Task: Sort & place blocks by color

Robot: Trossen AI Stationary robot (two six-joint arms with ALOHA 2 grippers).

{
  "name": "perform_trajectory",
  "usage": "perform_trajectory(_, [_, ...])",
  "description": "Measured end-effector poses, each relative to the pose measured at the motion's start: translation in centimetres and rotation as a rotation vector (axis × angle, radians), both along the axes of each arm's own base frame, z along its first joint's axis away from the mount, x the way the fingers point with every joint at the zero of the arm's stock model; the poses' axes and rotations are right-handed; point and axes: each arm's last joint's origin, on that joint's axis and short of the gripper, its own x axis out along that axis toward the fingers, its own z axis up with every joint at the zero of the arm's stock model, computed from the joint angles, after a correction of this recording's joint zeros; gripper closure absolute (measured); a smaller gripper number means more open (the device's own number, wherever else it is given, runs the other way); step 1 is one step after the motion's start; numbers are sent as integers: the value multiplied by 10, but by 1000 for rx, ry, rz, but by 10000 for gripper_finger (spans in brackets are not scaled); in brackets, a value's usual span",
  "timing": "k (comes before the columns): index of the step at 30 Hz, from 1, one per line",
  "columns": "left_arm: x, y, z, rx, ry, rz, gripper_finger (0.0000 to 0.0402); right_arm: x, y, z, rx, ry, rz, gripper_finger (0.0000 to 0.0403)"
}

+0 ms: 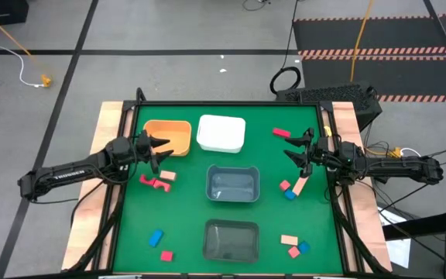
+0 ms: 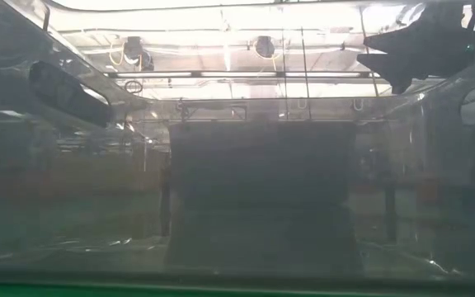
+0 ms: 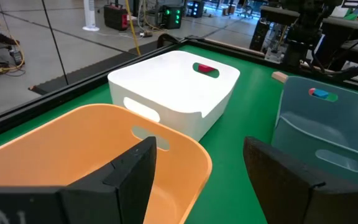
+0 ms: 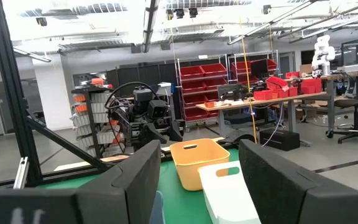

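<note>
Small blocks lie flat on the green table (image 1: 184, 217). Red pieces (image 1: 152, 182) and a tan one (image 1: 167, 177) lie near my left gripper. A red block (image 1: 281, 132) and a pink, tan and blue cluster (image 1: 293, 188) lie near my right gripper. More blocks lie at the near left (image 1: 159, 244) and near right (image 1: 294, 246). My left gripper (image 1: 159, 153) (image 3: 197, 180) stands open above the table beside the orange bin (image 1: 167, 138). My right gripper (image 1: 291, 149) (image 4: 197, 186) stands open over the table's right side. Neither holds anything.
A white bin (image 1: 221, 133) stands at the far middle, a grey-blue bin (image 1: 233, 184) at the centre, and a dark see-through bin (image 1: 232, 239) near the front edge, filling the low view. Black rails frame the table, with wooden strips (image 1: 111, 124) at both sides.
</note>
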Motion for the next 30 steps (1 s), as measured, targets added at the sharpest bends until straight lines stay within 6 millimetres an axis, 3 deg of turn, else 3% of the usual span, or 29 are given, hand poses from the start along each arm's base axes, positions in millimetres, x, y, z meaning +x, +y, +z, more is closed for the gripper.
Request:
perform_trajectory(26, [0, 0, 0, -1, -4, 1, 160, 0, 0, 0, 0, 0, 0, 193])
perform_trajectory(30, [0, 0, 0, -99, -41, 21, 160, 0, 0, 0, 0, 0, 0, 193])
